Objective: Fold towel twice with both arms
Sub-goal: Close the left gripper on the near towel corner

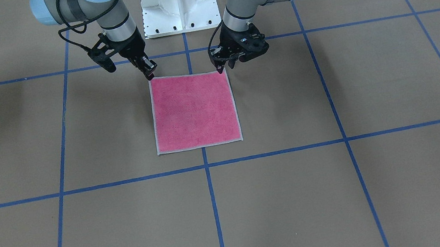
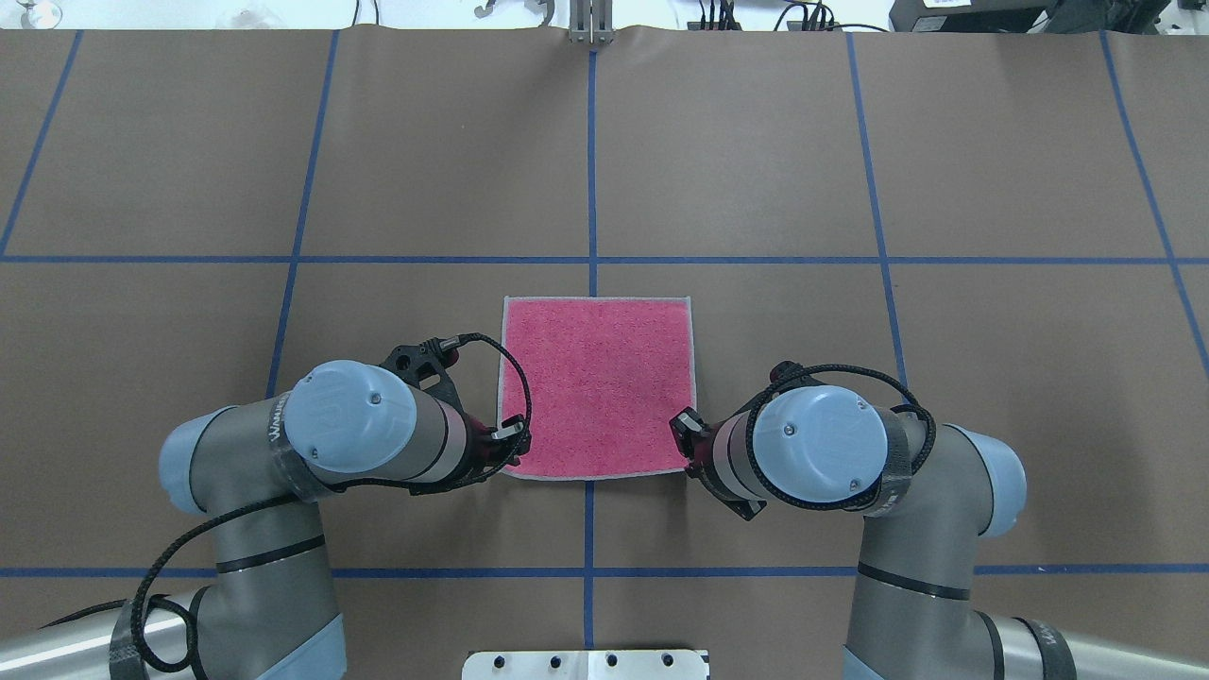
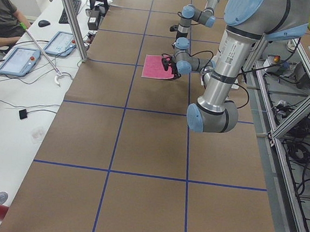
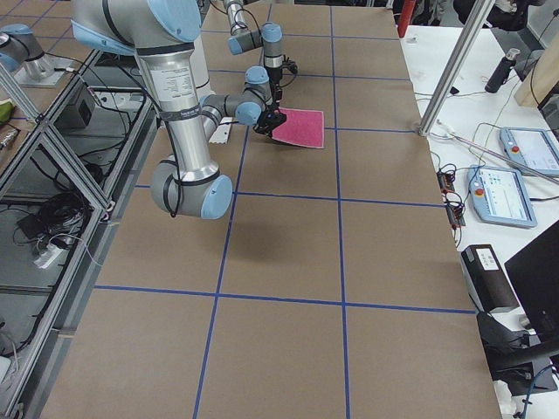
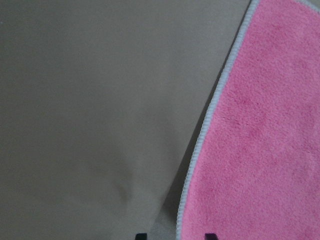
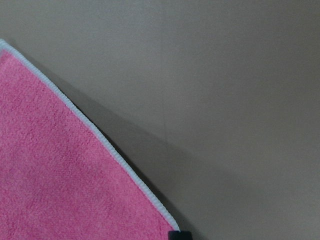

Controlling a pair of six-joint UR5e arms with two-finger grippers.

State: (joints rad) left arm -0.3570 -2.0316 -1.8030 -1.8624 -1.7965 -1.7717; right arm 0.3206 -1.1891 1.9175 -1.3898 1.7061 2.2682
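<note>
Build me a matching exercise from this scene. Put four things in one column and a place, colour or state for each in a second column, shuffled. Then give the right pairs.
Things
1. towel
2. left gripper
3. right gripper
4. pedestal base

Descriptions
A. white, on the robot's side of the towel
B. at the towel's robot-side corner, on the robot's right
C. lying flat and unfolded, pink face up
D. at the towel's robot-side corner, on the robot's left, fingertips apart on either side of the towel's edge

Pairs: 1-C, 2-D, 3-B, 4-A
</note>
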